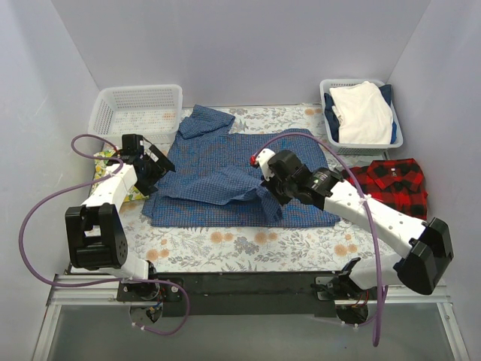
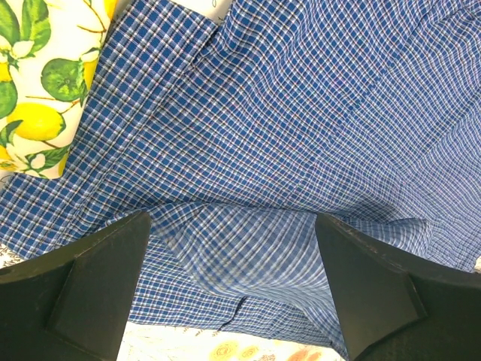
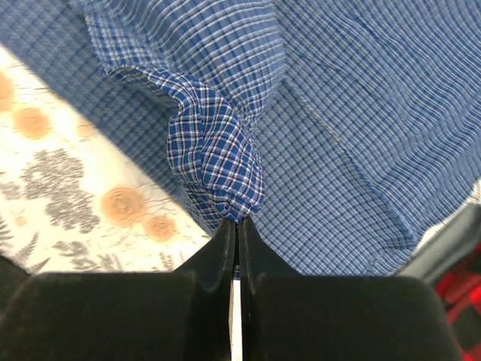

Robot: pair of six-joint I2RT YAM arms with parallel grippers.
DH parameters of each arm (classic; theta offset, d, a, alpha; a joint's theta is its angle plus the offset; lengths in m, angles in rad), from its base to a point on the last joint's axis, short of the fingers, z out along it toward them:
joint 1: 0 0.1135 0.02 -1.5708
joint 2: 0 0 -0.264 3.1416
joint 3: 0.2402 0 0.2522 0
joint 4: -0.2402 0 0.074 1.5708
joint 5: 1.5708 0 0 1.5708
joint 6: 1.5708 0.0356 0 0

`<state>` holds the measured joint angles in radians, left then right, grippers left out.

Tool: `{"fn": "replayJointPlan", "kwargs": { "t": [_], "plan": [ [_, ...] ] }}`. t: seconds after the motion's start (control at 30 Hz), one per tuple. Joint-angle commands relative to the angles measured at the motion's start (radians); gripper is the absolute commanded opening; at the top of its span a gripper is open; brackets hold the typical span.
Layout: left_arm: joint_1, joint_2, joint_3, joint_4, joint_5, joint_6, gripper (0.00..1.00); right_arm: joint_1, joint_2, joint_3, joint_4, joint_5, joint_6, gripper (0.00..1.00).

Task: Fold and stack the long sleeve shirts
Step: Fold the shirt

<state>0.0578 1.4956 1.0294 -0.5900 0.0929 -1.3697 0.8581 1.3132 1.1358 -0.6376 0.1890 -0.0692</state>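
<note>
The blue check shirt (image 1: 218, 169) lies spread across the middle of the table, with one sleeve folded over near its top left. My right gripper (image 1: 264, 183) is shut on a bunched fold of the blue shirt (image 3: 218, 150), lifted a little above the rest of the cloth; the pinch shows in the right wrist view at the right gripper (image 3: 237, 219). My left gripper (image 1: 160, 167) hovers open over the shirt's left edge, and the left gripper (image 2: 231, 226) has mostly blue cloth (image 2: 301, 113) below it. The red-and-black plaid shirt (image 1: 392, 184) lies folded at the right.
An empty white basket (image 1: 135, 105) stands at the back left. A second basket (image 1: 328, 113) at the back right holds a white garment (image 1: 364, 111). A lemon-print cloth (image 1: 105, 162) lies under the left arm. A floral tablecloth (image 1: 240, 244) covers the table.
</note>
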Motion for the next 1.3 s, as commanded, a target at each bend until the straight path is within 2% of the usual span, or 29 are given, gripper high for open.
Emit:
{"fn": "replayJointPlan", "kwargs": {
  "t": [0.0,0.13,0.27,0.47,0.5,0.57,0.6,0.73,0.83,1.0,1.03,1.13,1.27],
  "plan": [
    [0.005,-0.009,0.027,0.015,0.019,0.0,0.92,0.042,0.03,0.027,0.003,0.105,-0.023,0.01],
    [0.007,0.005,0.032,0.015,0.042,0.001,0.92,0.133,0.112,-0.002,-0.027,0.155,-0.06,0.01],
    [0.005,0.008,0.032,0.016,0.07,0.006,0.92,0.245,0.184,-0.039,-0.059,0.208,-0.029,0.01],
    [0.007,0.047,0.046,0.015,0.114,0.021,0.91,0.272,0.207,-0.086,-0.128,0.277,0.114,0.01],
    [0.007,0.051,0.049,0.015,0.128,0.023,0.9,0.272,0.21,-0.093,-0.131,0.276,0.123,0.14],
    [0.005,0.058,0.055,0.018,0.137,0.027,0.9,0.272,0.219,-0.096,-0.139,0.258,0.138,0.29],
    [0.002,0.061,0.063,0.018,0.143,0.03,0.9,0.274,0.225,-0.091,-0.143,0.26,0.15,0.45],
    [0.002,0.066,0.08,0.012,0.142,0.043,0.89,0.272,0.169,-0.067,-0.146,0.308,0.233,0.62],
    [0.0,0.069,0.083,0.012,0.148,0.043,0.89,0.256,0.086,-0.08,-0.128,0.322,0.304,0.69],
    [-0.013,0.083,0.092,0.015,0.16,0.044,0.89,0.136,0.008,-0.14,-0.082,0.235,0.393,0.7],
    [-0.018,0.089,0.096,0.015,0.16,0.044,0.89,0.065,0.008,-0.152,-0.08,0.178,0.405,0.69],
    [-0.041,0.101,0.106,0.016,0.16,0.044,0.89,-0.045,0.0,-0.198,-0.013,0.025,0.385,0.63],
    [-0.042,0.104,0.112,0.016,0.16,0.043,0.89,-0.079,0.012,-0.219,0.108,-0.069,0.318,0.56]
  ]
}}
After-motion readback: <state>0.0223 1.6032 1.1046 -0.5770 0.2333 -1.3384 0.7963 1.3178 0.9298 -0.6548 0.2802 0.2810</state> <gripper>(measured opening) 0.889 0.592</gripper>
